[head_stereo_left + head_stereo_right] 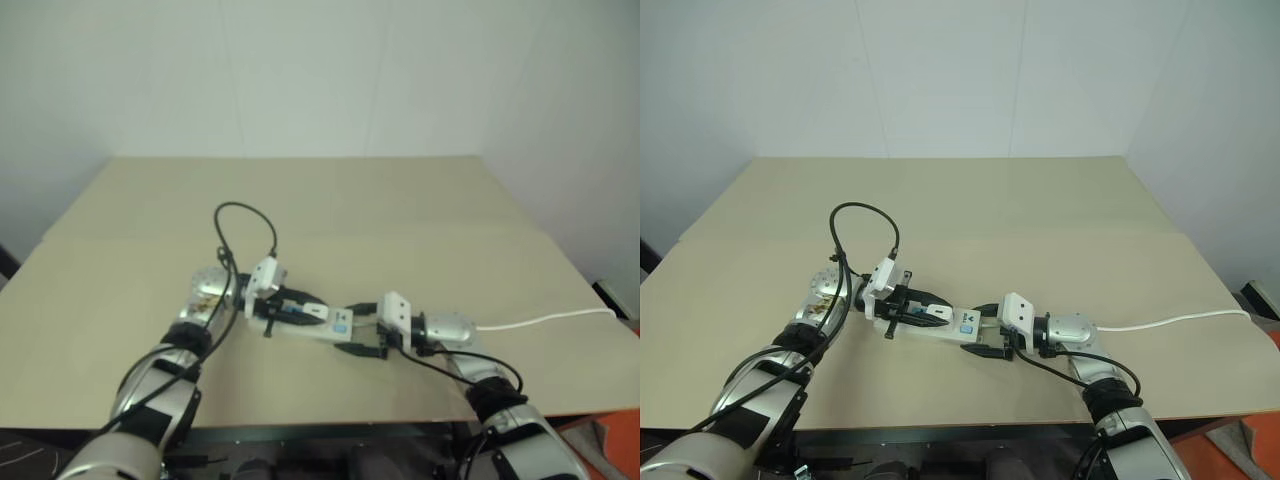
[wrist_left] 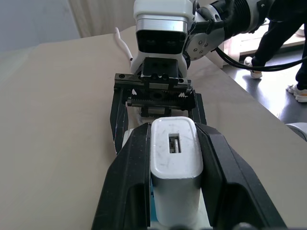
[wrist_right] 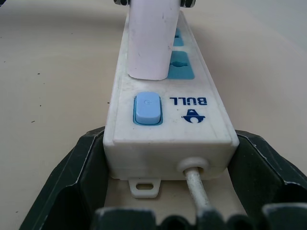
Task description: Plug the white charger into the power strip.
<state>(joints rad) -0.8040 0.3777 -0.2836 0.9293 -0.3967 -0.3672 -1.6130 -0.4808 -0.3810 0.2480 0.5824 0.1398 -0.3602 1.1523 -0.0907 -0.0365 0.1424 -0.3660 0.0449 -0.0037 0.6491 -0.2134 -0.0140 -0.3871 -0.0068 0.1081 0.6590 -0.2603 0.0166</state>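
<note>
— Strip [image 3: 168, 103] lies near the front of the table [image 1: 400, 210], cord [image 1: 545, 321] trailing off to the right. Who has it?

— Right gripper [image 1: 985, 332] does, jaws spread wide around the switch end, one finger [image 3: 79, 179] on each side wall.

— And the charger [image 2: 173, 172]?

— Pinched in the left gripper [image 1: 300, 308], jaws closed on its sides. It stands over the strip, its lower end at a blue socket face [image 3: 181, 67]; whether it's seated, I can't tell.

Power strip [image 1: 958, 328] lies on the table [image 1: 1040, 220] between both grippers — left gripper [image 1: 923, 306] holds the white charger [image 1: 937, 312] over it; right gripper [image 1: 987, 330] straddles its cord end.
</note>
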